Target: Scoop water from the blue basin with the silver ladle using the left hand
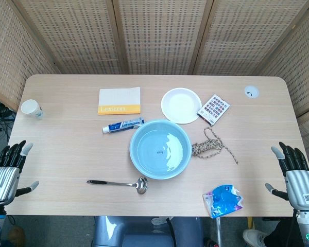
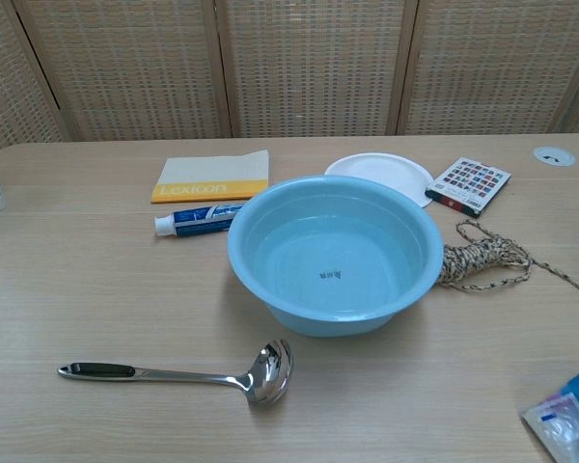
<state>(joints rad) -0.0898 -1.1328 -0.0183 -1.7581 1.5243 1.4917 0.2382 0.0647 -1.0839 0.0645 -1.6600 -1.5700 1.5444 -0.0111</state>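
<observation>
Left hand [image 1: 7, 172] sits open and empty at lower left, well apart from the silver ladle [image 1: 118, 183] lying flat below the blue basin [image 1: 160, 149], so grabbing that thin handle could easily slip.

Light wood desk [image 1: 67, 154]. On it: blue basin [image 1: 160, 149] at centre, silver ladle [image 1: 118, 183] near front, toothpaste tube [image 1: 123, 125], Lexicon book [image 1: 119, 100], white plate [image 1: 181, 105], card pack [image 1: 213, 109], twine bundle [image 1: 210, 145], paper cup [image 1: 31, 108], blue packet [image 1: 224, 199].
</observation>
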